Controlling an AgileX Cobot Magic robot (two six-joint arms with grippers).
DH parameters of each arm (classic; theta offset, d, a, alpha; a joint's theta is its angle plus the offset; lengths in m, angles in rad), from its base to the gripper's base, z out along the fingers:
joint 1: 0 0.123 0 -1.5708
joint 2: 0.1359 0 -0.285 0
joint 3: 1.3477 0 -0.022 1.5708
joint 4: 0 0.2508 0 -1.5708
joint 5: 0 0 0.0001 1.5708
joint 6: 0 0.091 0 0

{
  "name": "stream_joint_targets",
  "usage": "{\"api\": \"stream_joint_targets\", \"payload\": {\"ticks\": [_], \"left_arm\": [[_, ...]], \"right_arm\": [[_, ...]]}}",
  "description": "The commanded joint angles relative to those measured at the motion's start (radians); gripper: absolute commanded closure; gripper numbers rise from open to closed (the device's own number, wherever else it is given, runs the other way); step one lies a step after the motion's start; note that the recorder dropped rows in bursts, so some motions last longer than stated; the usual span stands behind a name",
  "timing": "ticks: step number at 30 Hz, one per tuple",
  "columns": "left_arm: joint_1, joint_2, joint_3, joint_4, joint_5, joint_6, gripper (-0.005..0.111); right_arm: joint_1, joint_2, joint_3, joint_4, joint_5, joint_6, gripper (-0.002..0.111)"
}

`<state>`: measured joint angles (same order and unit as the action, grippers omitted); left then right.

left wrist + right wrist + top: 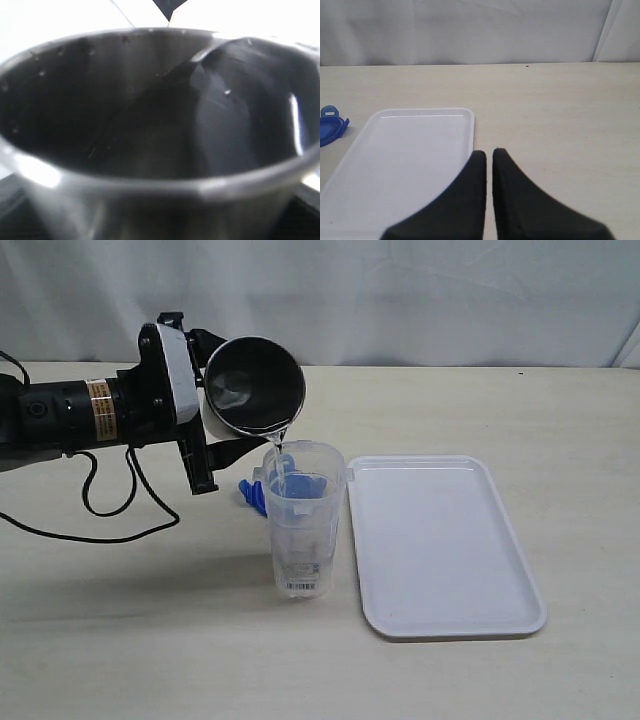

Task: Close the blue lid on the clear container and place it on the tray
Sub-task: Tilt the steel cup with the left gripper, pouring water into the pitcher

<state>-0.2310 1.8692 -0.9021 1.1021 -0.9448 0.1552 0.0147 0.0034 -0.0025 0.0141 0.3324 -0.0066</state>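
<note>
Currently my left hand point(223, 392) grips the tumbler point(256, 383); blue lid point(251, 494) half hidden behind clear container point(303, 532); right hand point(489, 153) narrow, empty

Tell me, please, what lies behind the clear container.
The blue lid lies behind the clear container, one edge poking out beside it, more showing through its wall; the rest is covered.

We see a steel tumbler point(255, 385) tilted at left, thin water stream point(283, 452) from its rim, beige table point(150, 640), white curtain point(400, 300) far.
</note>
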Motion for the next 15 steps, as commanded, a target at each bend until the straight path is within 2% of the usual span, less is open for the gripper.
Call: {"api": "stream_joint_targets", "payload": {"ticks": [1,15], "left_arm": [[-0.002,-0.023,-0.019,-0.038,-0.069,0.032,0.107],[-0.002,-0.023,-0.019,-0.040,-0.069,0.111,0.107]], "right_arm": [[0.000,-0.003,0.002,0.001,0.002,-0.001,0.104],[0.000,-0.003,0.002,0.001,0.002,-0.001,0.104]]}}
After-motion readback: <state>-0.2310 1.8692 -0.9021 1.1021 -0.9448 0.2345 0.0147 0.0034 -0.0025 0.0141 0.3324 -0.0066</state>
